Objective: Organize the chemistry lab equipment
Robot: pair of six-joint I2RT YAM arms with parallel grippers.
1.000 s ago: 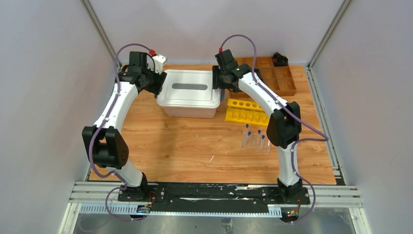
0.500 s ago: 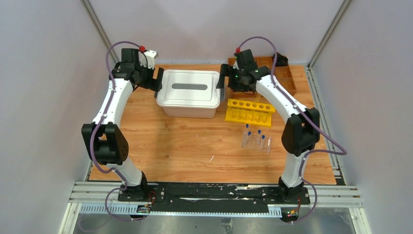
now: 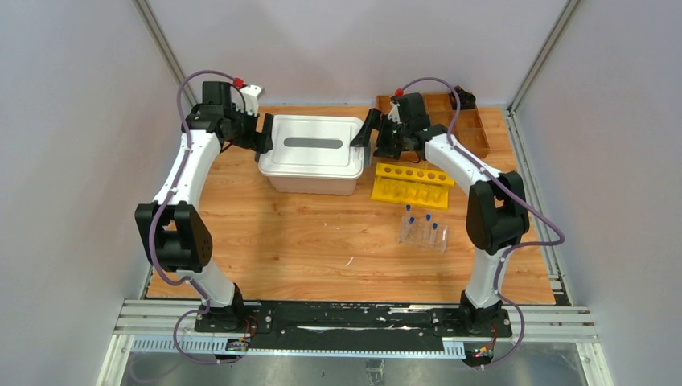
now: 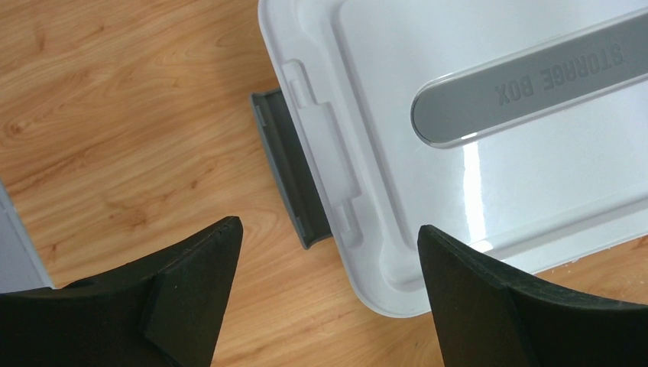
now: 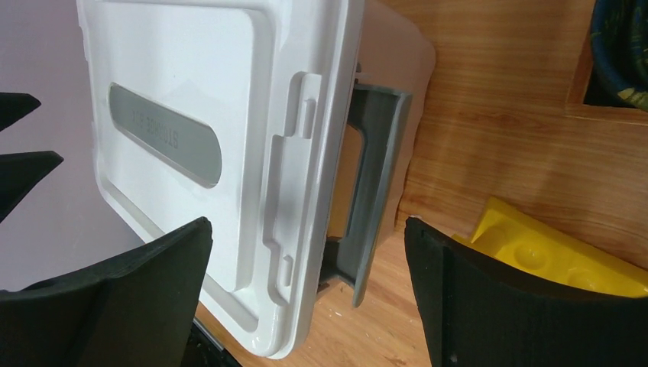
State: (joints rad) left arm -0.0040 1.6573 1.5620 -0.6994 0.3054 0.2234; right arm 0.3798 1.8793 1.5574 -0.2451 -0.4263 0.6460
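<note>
I'm keeping the left gripper [image 4: 328, 229] and right gripper [image 5: 307, 225] wide open, gripping nothing, one at the left latch [image 4: 286, 164], one at the right latch [image 5: 374, 183] of the storage box [image 3: 310, 185]. The lid [image 3: 315, 161] is sitting on, hiding the contents. Both latches are probably swung out. If one is catching, lifting risks dragging the box into the yellow rack [image 3: 410, 185] just beside it. The blue-capped tubes [image 3: 427, 218] are standing in the clear tube rack [image 3: 422, 235], apart and nearer me.
</note>
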